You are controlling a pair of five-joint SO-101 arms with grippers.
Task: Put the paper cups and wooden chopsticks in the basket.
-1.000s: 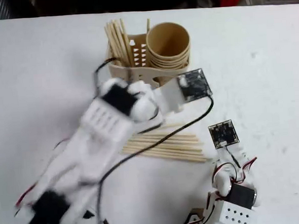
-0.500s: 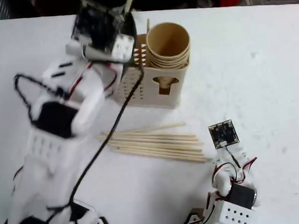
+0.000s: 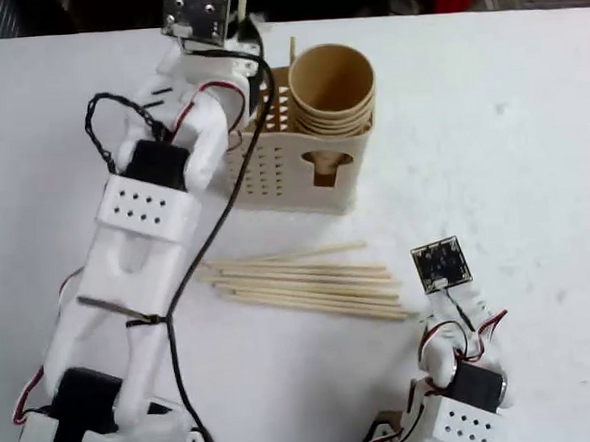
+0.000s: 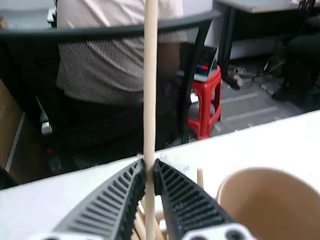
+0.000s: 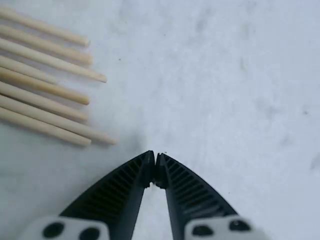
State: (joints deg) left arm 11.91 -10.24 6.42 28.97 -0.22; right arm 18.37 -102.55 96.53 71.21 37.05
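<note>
A cream plastic basket [image 3: 290,164] stands at the back of the white table, with stacked paper cups [image 3: 332,86] in its right part and chopsticks in its left part. My left gripper [image 4: 149,172] hovers over the basket's left part, shut on one upright wooden chopstick [image 4: 150,85]; a cup's rim [image 4: 270,200] shows beside it. Several loose chopsticks [image 3: 309,286] lie side by side in front of the basket. My right gripper [image 5: 154,169] is shut and empty just above the table, near the ends of those chopsticks [image 5: 47,95].
The left arm [image 3: 142,250] stretches from the front left up to the basket. The right arm's base [image 3: 461,391] sits at the front right. A chair and a red stool [image 4: 210,97] stand beyond the table's far edge.
The left arm swung from above the loose chopsticks up and back to the basket's left part, carrying one chopstick upright. The right arm kept still.
</note>
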